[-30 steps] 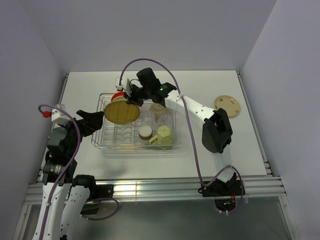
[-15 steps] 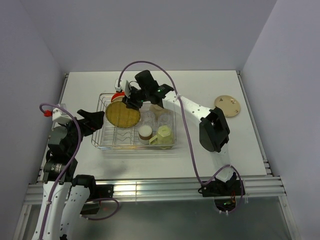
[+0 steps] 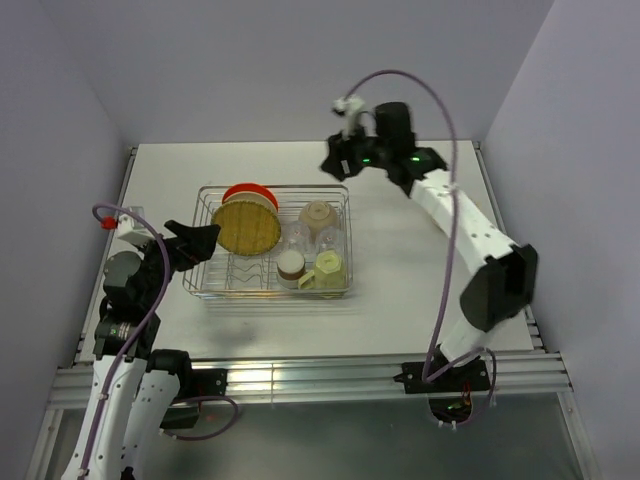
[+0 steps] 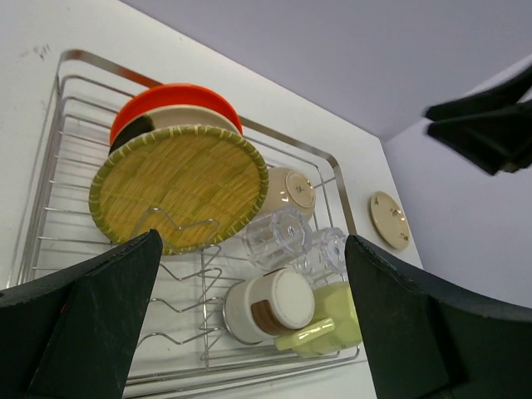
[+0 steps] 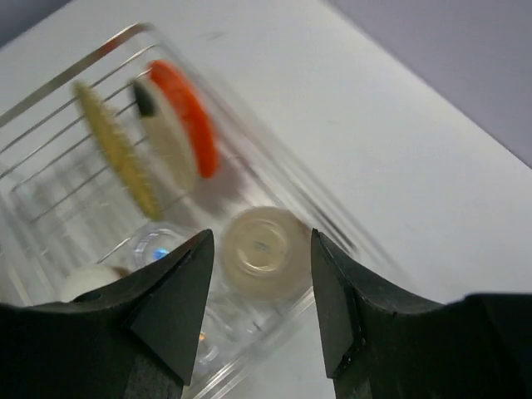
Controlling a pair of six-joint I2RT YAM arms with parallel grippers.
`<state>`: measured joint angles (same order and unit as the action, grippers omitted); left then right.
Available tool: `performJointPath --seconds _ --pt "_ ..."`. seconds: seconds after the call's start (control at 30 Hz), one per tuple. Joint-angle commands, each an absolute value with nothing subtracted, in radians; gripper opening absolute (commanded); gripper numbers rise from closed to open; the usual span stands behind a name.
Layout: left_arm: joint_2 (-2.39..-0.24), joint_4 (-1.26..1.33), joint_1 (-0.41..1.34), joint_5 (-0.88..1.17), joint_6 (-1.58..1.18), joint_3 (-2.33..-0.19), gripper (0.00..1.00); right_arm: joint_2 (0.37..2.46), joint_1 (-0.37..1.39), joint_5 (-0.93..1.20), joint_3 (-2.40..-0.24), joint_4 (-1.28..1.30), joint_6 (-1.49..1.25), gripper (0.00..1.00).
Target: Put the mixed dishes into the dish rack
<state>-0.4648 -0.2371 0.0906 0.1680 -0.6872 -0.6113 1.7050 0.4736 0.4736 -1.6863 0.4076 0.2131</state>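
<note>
The dish rack (image 3: 260,296) holds an orange plate (image 3: 250,191), a cream plate (image 4: 187,120) and a yellow woven plate (image 3: 248,227), all on edge in the dividers. Beside them lie a beige bowl (image 3: 318,215), two clear cups (image 3: 297,238), a brown cup (image 3: 291,266) and a pale green mug (image 3: 328,268). My right gripper (image 3: 330,165) hangs open and empty above the rack's far right corner; its blurred wrist view looks down on the bowl (image 5: 262,253). My left gripper (image 3: 200,240) is open and empty at the rack's left end.
A tan plate (image 4: 389,219) lies flat on the white table to the right of the rack; the right arm hides it in the top view. Purple walls close in the table on three sides.
My right gripper has opened, let go of the yellow woven plate and swung up and right, away from the rack. The plate now stands in the dividers. The left arm has barely shifted.
</note>
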Motion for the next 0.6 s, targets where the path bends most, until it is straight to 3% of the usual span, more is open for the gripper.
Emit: performJointPath --seconds 0.0,0.17,0.4,0.57 --pt "-0.48 -0.137 0.092 0.242 -0.718 -0.586 0.99 1.534 0.307 0.448 -1.446 0.365 -0.001 0.58" --pt "-0.528 -0.101 0.091 0.305 -0.738 -0.584 0.99 1.392 -0.03 0.35 -1.128 0.223 -0.3 0.57" --pt "-0.595 -0.043 0.091 0.382 -0.788 -0.581 0.99 1.247 -0.216 0.08 -0.781 0.057 -0.52 0.54" --pt "-0.591 -0.04 0.091 0.397 -0.821 -0.569 0.99 1.29 -0.346 0.086 -0.696 -0.024 -0.65 0.52"
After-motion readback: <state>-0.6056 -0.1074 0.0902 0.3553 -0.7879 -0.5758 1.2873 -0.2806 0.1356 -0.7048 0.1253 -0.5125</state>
